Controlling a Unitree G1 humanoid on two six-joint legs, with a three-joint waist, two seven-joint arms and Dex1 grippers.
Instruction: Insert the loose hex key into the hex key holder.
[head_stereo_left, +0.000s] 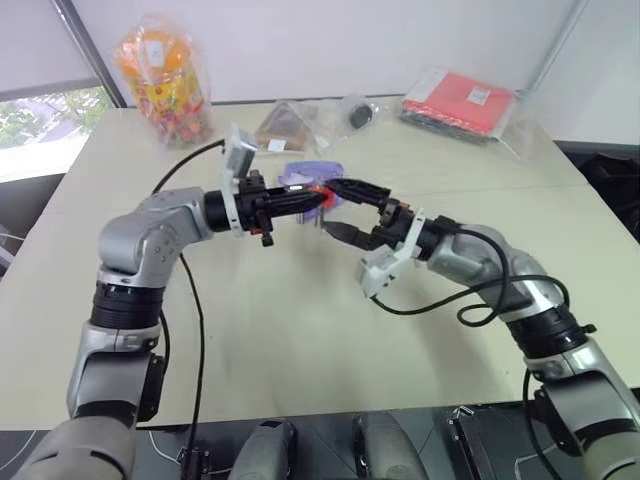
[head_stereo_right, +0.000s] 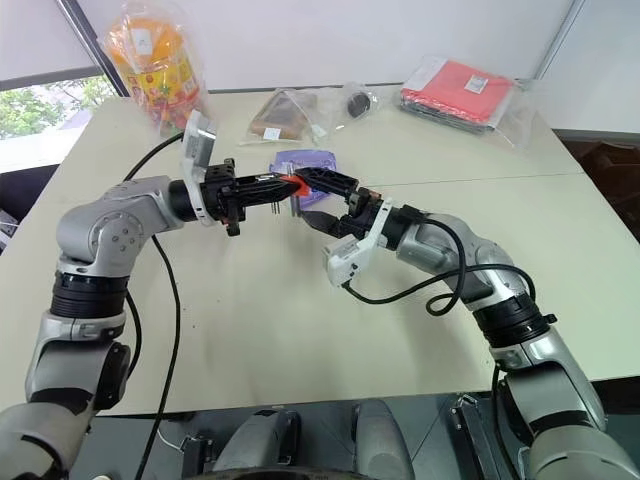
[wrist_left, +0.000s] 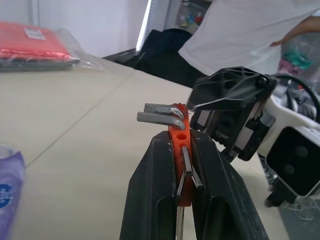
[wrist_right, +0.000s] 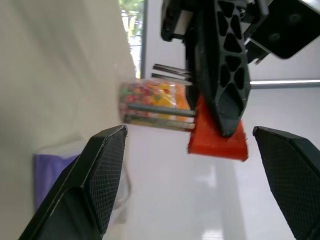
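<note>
My left gripper (head_stereo_left: 316, 197) is shut on the hex key holder (head_stereo_left: 320, 190), a small red-orange block held above the table. Grey keys (wrist_left: 162, 115) stick out of the holder (wrist_left: 178, 137), two of them bent over at its end. I cannot tell the loose hex key apart from these keys. My right gripper (head_stereo_left: 336, 209) faces the left one and stands open, with one finger on each side of the holder (wrist_right: 217, 142) and neither touching it. Nothing lies between its fingers (wrist_right: 107, 160) except the holder with its keys and the tip of the left gripper.
On the table under the grippers lies a purple pouch (head_stereo_left: 297, 174). Along the far edge are a bag of coloured sweets (head_stereo_left: 165, 75), a clear packet with brown contents (head_stereo_left: 290, 125), a small black item in plastic (head_stereo_left: 358, 113) and a flat red packet (head_stereo_left: 460, 100). A person in a white shirt (wrist_left: 240, 30) stands beside the table.
</note>
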